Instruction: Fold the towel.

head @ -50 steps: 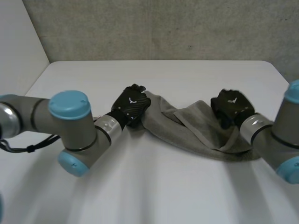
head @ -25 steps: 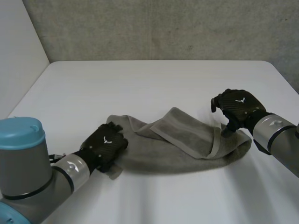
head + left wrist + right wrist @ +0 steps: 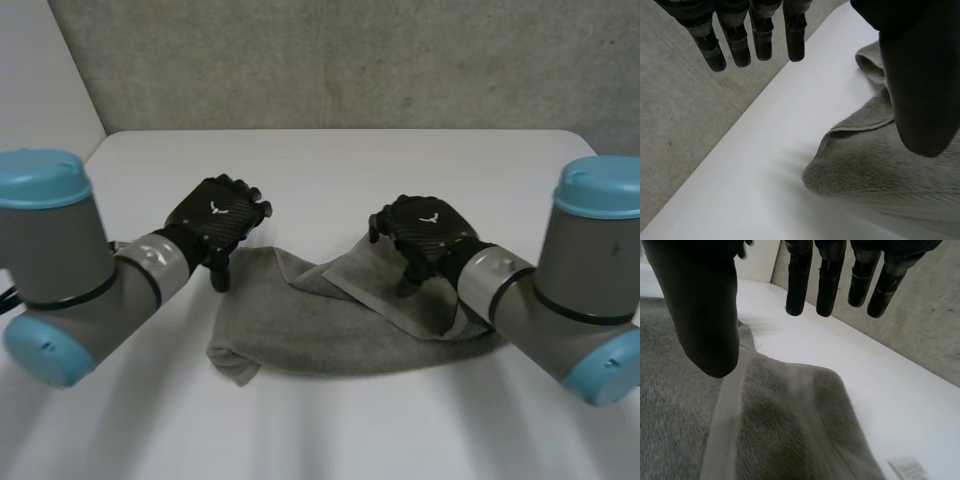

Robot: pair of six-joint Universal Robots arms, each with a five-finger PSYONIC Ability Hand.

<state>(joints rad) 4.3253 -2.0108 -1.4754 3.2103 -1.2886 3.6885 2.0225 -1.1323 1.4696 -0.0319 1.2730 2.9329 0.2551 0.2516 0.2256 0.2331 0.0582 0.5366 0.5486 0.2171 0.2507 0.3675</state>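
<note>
The grey towel [image 3: 320,325] lies bunched in a wide strip on the white table [image 3: 350,170], with one banded end folded over its right half. My left hand [image 3: 220,220] hovers open just beyond the towel's left end; its fingers [image 3: 755,40] are straight and hold nothing, and the towel [image 3: 875,170] lies below its thumb. My right hand [image 3: 428,235] is open above the folded-over end. Its fingers [image 3: 830,280] and thumb [image 3: 705,320] spread apart above the towel [image 3: 785,430], off the cloth. A small white label [image 3: 910,469] shows at the towel's edge.
A grey concrete wall [image 3: 350,60] stands behind the table's far edge, and a white panel [image 3: 40,90] closes the left side. Bare tabletop lies beyond and in front of the towel.
Both hands have opened and let go of the towel. The left hand rose from the towel's near left end toward the far side. The right hand moved left over the towel.
</note>
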